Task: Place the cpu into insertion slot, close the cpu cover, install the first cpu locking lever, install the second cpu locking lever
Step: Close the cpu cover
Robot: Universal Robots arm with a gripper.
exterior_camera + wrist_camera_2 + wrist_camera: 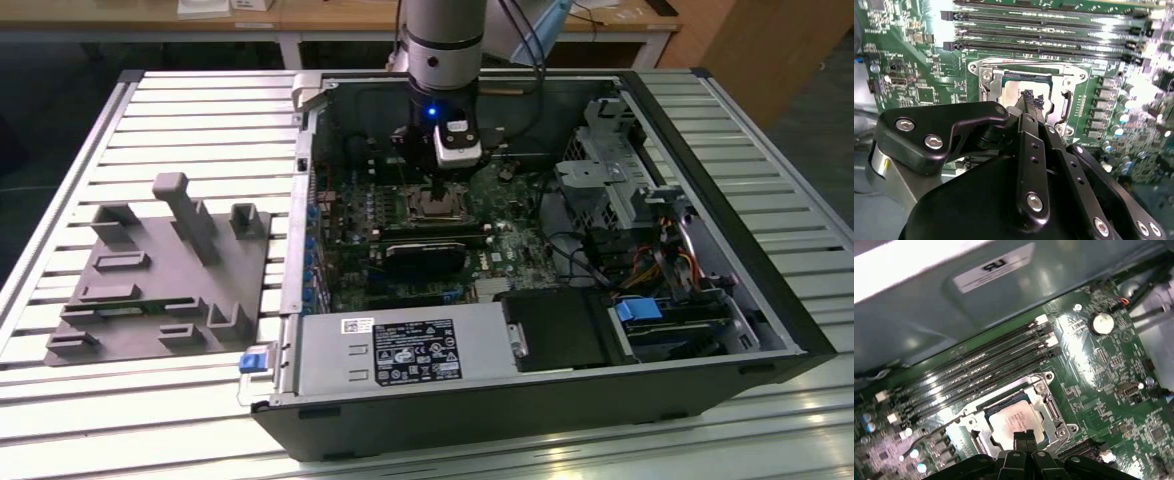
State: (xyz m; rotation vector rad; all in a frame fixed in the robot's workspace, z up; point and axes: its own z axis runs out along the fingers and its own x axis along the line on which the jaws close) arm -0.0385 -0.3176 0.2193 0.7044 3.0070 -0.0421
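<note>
In the first wrist view we see the hand (1024,436), fingertips together, over the dull, flat silver cpu (1006,417); the exterior view adds the slatted metal counter (174,110).

— Where does the tower sit?
— The open black metal computer case (534,410) lies on the slatted metal table (200,110). The grey moulded plastic fixture (160,270) is beside it, at the exterior view's left.
— And the chip?
— The square silver-grey cpu (1013,420) lies in the insertion slot (1004,401), with the thin silvery cpu cover (1048,407) around it. Long black memory slots (979,370) run alongside, and the gripper (1024,436) is just above.
</note>
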